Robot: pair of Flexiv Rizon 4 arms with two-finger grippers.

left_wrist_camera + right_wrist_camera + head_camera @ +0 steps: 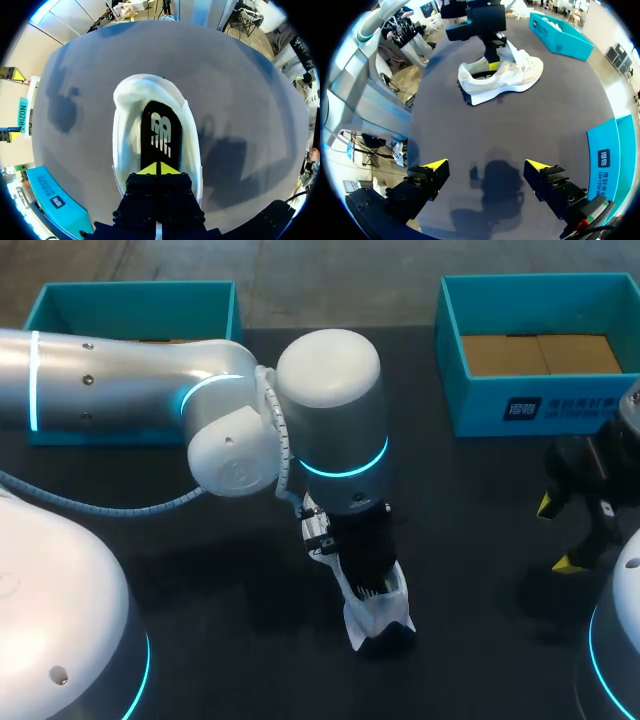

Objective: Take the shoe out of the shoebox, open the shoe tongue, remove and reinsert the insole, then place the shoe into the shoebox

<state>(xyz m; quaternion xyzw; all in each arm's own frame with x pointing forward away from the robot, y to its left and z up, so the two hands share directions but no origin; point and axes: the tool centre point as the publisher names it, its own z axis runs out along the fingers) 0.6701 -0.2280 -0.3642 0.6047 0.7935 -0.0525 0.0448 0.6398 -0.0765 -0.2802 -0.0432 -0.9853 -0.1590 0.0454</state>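
Left gripper (159,169): yellow tips pressed together inside the white low-top sneaker (125,130), on its black insole (160,132). It may be pinching the insole; can't confirm. Sneaker sits mid black table (200,570), outside the teal cardboard shoebox (560,405). Right gripper (486,165): fingers spread wide over the table, holding nothing.

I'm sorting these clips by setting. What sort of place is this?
Likely a robot test bench: a dark table with one white shoe, two open teal boxes at its far edge, and two robot arms over it.
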